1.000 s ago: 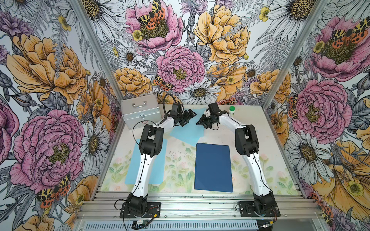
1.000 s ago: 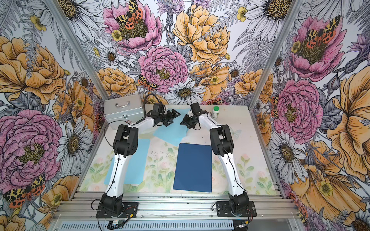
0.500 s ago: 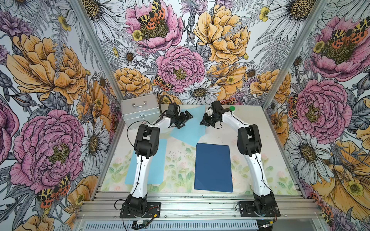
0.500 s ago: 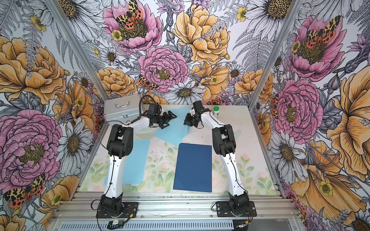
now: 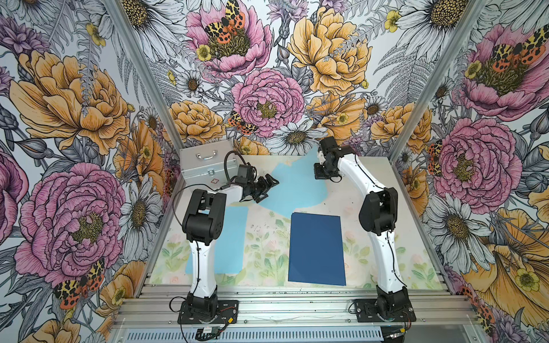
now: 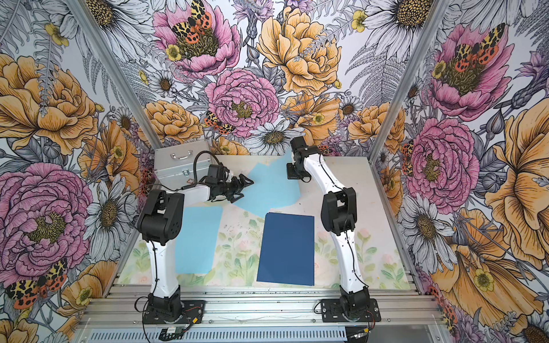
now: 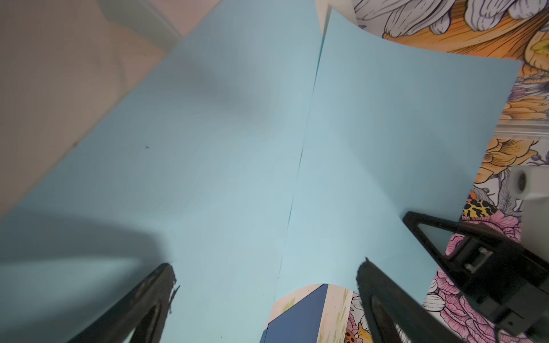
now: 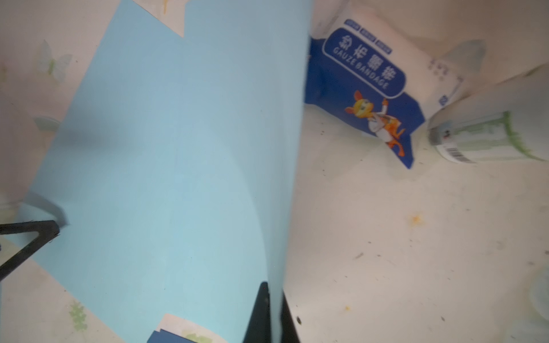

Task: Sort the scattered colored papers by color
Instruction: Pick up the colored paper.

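Two overlapping light blue papers (image 5: 294,187) (image 6: 271,185) lie at the back middle of the table in both top views. My right gripper (image 8: 274,300) (image 5: 322,173) is shut on the right edge of the upper light blue sheet (image 8: 178,148), which curls up from the table. My left gripper (image 7: 267,276) (image 5: 271,184) hovers open over their left part, holding nothing. Another light blue paper (image 5: 230,240) lies front left, partly under the left arm. A dark navy paper (image 5: 316,249) (image 7: 297,322) lies flat front centre.
A silver case (image 5: 208,166) stands at the back left corner. A blue-and-white gauze bandage packet (image 8: 365,89) and a standing white bottle (image 8: 490,130) sit just beyond the held sheet, near the back wall.
The right gripper has shut on the light blue sheet's edge and shifted right, lifting it. The left arm has drawn back slightly to the left, still open.
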Controlling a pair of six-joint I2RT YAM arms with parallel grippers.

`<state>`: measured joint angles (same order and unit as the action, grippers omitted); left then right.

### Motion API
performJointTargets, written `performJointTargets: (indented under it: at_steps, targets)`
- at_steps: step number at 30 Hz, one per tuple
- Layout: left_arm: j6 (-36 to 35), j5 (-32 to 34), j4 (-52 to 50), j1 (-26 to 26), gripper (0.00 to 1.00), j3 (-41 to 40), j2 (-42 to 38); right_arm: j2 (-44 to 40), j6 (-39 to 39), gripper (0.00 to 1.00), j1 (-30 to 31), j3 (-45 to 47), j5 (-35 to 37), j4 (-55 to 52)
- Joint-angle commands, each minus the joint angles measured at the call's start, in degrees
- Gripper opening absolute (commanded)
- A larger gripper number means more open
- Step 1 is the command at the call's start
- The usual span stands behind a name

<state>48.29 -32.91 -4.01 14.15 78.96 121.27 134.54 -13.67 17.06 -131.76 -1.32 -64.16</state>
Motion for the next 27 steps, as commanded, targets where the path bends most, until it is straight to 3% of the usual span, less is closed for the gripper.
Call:
performJointTargets:
  at_steps: [1,6,11,18,22,27]
  targets:
    - [0.37,-1.21,6.02,1.50,0.98,-0.22,-3.22,-5.14,6.61,0.00,2.58,-1.56,15.19,-4.62]
    - [-3.97,2.68,-0.03,2.69,0.98,-1.41,-9.10,-9.18,9.32,0.00,7.66,-1.43,30.91,-5.62]
    - [-10.01,12.47,-11.63,3.32,0.98,-3.57,-19.77,-12.67,9.91,0.00,12.09,-0.91,38.20,-5.53]
    - [-9.87,18.95,-15.76,-1.28,0.98,-15.72,-38.88,-16.29,9.54,0.00,20.39,1.24,36.57,-5.54]
    - [-9.26,18.02,-19.93,-7.09,0.98,-21.60,-47.87,-17.00,9.40,0.00,27.07,2.08,36.34,-5.85]
    - [-6.71,15.47,-22.13,-15.59,0.98,-29.67,-61.03,-19.44,6.73,0.00,33.86,2.98,24.46,-5.57]
